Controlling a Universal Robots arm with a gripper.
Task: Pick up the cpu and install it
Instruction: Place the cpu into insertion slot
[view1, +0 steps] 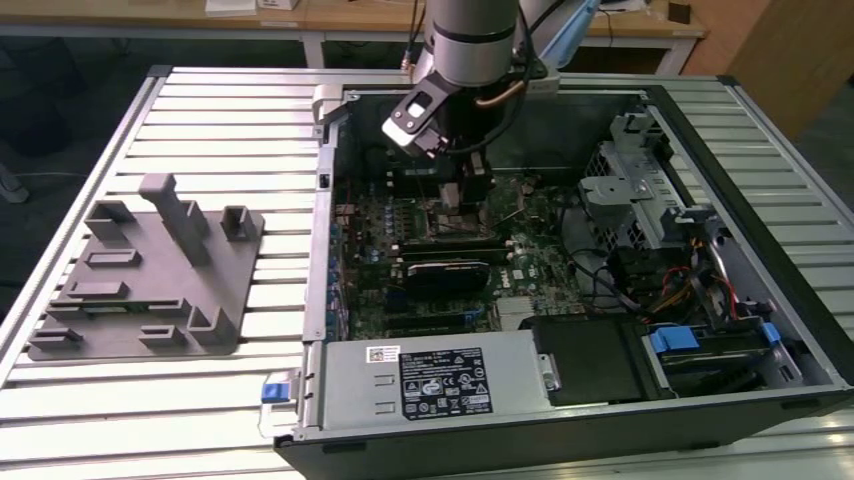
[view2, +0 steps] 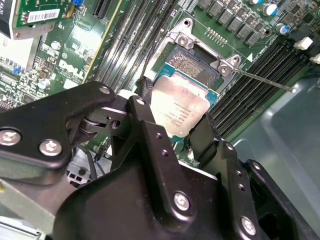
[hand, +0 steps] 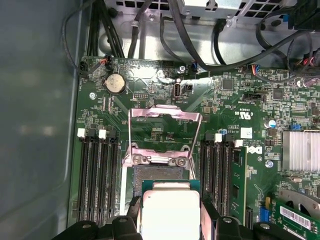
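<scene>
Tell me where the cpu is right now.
In both wrist views the cpu is clamped in the gripper, partly over the open motherboard socket, between the banks of memory slots.

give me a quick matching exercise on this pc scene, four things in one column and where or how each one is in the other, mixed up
1 cpu
2 socket cover frame
3 grey fixture tray
4 coin battery

A on the slatted table beside the computer case
B held in the gripper
C swung open
D round and silver

Pairs: 1-B, 2-C, 3-A, 4-D
</scene>
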